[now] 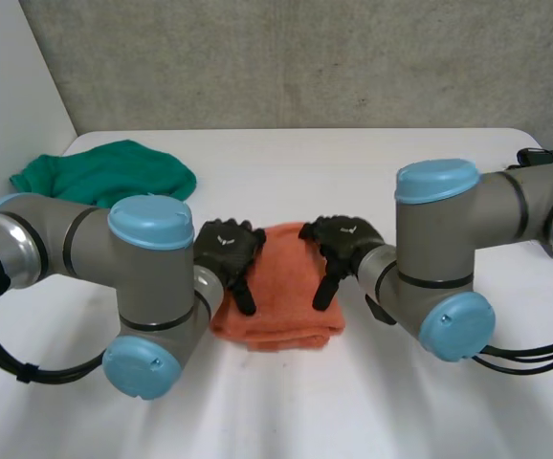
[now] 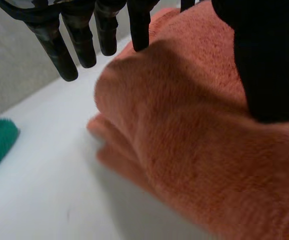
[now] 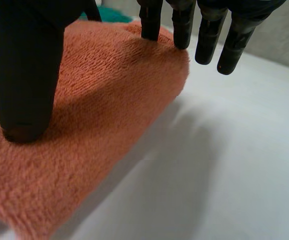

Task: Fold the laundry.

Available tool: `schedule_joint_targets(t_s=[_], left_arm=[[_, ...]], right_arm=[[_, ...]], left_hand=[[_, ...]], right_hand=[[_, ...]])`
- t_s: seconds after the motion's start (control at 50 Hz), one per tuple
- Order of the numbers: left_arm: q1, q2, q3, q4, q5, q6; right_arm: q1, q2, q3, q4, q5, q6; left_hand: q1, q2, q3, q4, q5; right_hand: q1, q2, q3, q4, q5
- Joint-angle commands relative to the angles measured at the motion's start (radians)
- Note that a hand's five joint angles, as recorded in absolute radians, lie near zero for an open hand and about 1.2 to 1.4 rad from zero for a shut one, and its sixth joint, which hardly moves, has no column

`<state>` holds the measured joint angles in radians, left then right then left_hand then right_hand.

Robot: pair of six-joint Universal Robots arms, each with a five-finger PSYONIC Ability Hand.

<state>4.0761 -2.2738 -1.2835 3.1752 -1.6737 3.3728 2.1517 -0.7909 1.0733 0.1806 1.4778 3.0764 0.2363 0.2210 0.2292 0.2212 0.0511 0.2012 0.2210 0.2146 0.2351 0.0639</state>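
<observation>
Orange towel looks folded already, my left hand and right hand pressing it straight-fingered, green cloth not yet folded.

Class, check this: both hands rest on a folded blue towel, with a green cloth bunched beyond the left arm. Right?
No: the towel is orange, not blue, as the head view shows. The left hand and right hand do rest on it, with the green cloth bunched beyond the left arm.

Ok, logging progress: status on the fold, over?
Left hand open on orange towel, left side. Right hand open, right side. Towel folded. Green cloth apart, far left.
</observation>
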Motion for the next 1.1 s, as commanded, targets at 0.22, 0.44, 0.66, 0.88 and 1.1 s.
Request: schedule_joint_targets(t_s=[0.22, 0.44, 0.66, 0.88, 1.1], left_arm=[[-0.002, 0.039, -0.043, -0.018, -0.035, 0.148], [0.029, 0.322, -0.033, -0.023, 0.124, 0.128], [0.125, 0.444, 0.025, -0.262, 0.457, -0.018], [0.141, 0.442, 0.030, -0.274, 0.477, -0.050], [0.142, 0.441, 0.027, -0.274, 0.477, -0.053]], right_arm=[[0.000, -0.013, -0.003, 0.007, 0.029, -0.225], [0.026, -0.321, 0.304, -0.282, 0.157, -0.239], [0.181, -0.347, 0.579, -0.477, 0.161, -0.223], [0.234, -0.159, 0.553, -0.595, 0.168, -0.263], [0.232, -0.088, 0.462, -0.644, 0.208, -0.340]], left_hand=[[-0.034, -0.019, -0.027, -0.019, -0.024], [-0.043, -0.028, -0.036, -0.028, -0.033], [-0.026, -0.010, -0.019, -0.011, -0.015], [-0.026, -0.010, -0.019, -0.011, -0.015], [-0.029, -0.013, -0.022, -0.014, -0.018]], right_hand=[[-0.027, -0.046, -0.040, -0.061, -0.064], [-0.027, -0.046, -0.040, -0.061, -0.064], [-0.027, -0.046, -0.040, -0.061, -0.064], [-0.027, -0.046, -0.040, -0.061, -0.064], [-0.027, -0.046, -0.040, -0.061, -0.064]])
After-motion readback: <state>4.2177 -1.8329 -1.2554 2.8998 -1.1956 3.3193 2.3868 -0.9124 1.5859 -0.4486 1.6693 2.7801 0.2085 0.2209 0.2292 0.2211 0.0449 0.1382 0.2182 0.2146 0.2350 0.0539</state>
